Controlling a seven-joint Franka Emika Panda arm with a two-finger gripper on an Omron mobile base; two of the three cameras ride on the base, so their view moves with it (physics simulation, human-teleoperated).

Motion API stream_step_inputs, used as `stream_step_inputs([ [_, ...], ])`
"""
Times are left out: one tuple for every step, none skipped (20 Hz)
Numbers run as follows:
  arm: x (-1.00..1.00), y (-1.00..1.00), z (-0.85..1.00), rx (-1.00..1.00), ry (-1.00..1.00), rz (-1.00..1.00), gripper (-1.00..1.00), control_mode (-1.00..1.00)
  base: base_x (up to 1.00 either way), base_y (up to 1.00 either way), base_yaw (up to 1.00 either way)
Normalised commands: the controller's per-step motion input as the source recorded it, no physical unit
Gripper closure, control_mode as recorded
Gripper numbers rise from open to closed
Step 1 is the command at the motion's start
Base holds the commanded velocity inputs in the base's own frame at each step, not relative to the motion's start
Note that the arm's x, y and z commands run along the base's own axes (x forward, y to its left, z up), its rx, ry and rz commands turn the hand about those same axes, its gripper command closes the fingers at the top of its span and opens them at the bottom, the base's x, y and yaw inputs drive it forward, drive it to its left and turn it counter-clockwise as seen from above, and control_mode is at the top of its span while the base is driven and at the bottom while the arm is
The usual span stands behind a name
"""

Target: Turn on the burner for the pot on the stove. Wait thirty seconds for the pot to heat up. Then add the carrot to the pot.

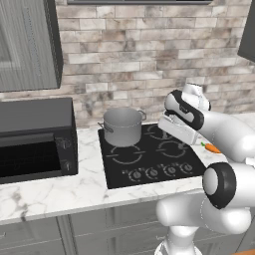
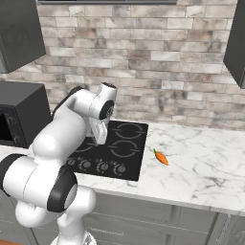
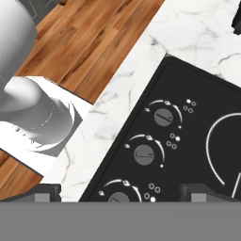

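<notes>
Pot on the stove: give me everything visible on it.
The pot is a grey, brushed-metal-looking cylinder with two small loop handles, one on each side near the rim. It has no lid and stands upright on the rear-left ring of the black glass stove, close to the brick wall. Only the upper part of its inside is visible from this angle. Nothing but the cooktop touches it; the arm is off to its right.

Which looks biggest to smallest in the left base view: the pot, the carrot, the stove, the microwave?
1. Stove and microwave: alike in extent, and the microwave is cut off by the frame, so unranked.
2. Pot.
3. Carrot, partly hidden behind the arm.
</notes>
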Motion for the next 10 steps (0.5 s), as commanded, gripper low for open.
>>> stream_step_inputs([
  [0.0,0.0,0.0,0.0,0.0,0.0,-1.0,-1.0,0.0,0.0,0.0],
  [0.0,0.0,0.0,0.0,0.0,0.0,-1.0,-1.0,0.0,0.0,0.0],
  [0.0,0.0,0.0,0.0,0.0,0.0,-1.0,-1.0,0.0,0.0,0.0],
  [0.0,0.0,0.0,0.0,0.0,0.0,-1.0,-1.0,0.0,0.0,0.0],
  [0.0,0.0,0.0,0.0,0.0,0.0,-1.0,-1.0,0.0,0.0,0.0],
  [0.0,0.0,0.0,0.0,0.0,0.0,-1.0,-1.0,0.0,0.0,0.0],
  [0.0,0.0,0.0,0.0,0.0,0.0,-1.0,-1.0,0.0,0.0,0.0],
  [0.0,0.0,0.0,0.0,0.0,0.0,-1.0,-1.0,0.0,0.0,0.0],
  [0.0,0.0,0.0,0.0,0.0,0.0,-1.0,-1.0,0.0,0.0,0.0],
  [0.0,0.0,0.0,0.0,0.0,0.0,-1.0,-1.0,0.0,0.0,0.0],
])
